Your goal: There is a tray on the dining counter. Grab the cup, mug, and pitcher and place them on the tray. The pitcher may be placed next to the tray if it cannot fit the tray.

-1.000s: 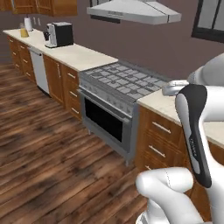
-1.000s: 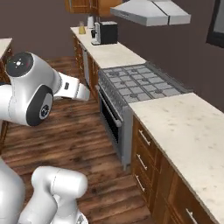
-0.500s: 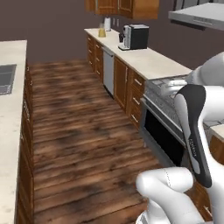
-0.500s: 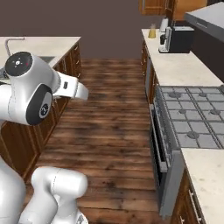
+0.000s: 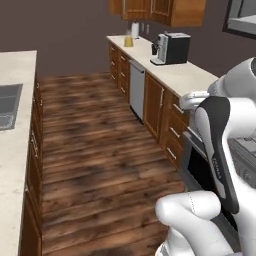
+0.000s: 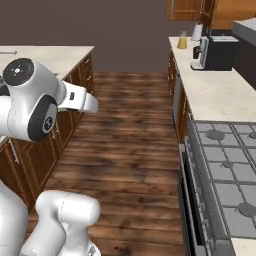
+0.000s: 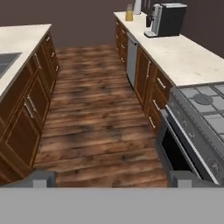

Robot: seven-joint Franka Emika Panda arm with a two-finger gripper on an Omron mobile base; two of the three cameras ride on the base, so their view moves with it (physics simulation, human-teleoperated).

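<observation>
Pincer (image 7: 112, 179) is standing fully released, nothing between its two fingertips, which are showing wide apart at the bottom of the hand view and pointing down a wood-floored aisle (image 7: 96, 113). The pitcher (image 7: 129, 13) is sitting at the far end of the speckled wall-side bench (image 7: 188, 54), orange liquid visible, just beside a white paper towel roll (image 7: 137, 6). In the left base view the pitcher (image 5: 129, 40) is sitting beyond the black coffee machine (image 5: 171, 48); the right base view is showing it (image 6: 182, 41) the same way. A stove (image 6: 225, 175) is lying nearer the robot on that side. A second beige bench with a sink (image 5: 7, 102) is running along the opposite side.
</observation>
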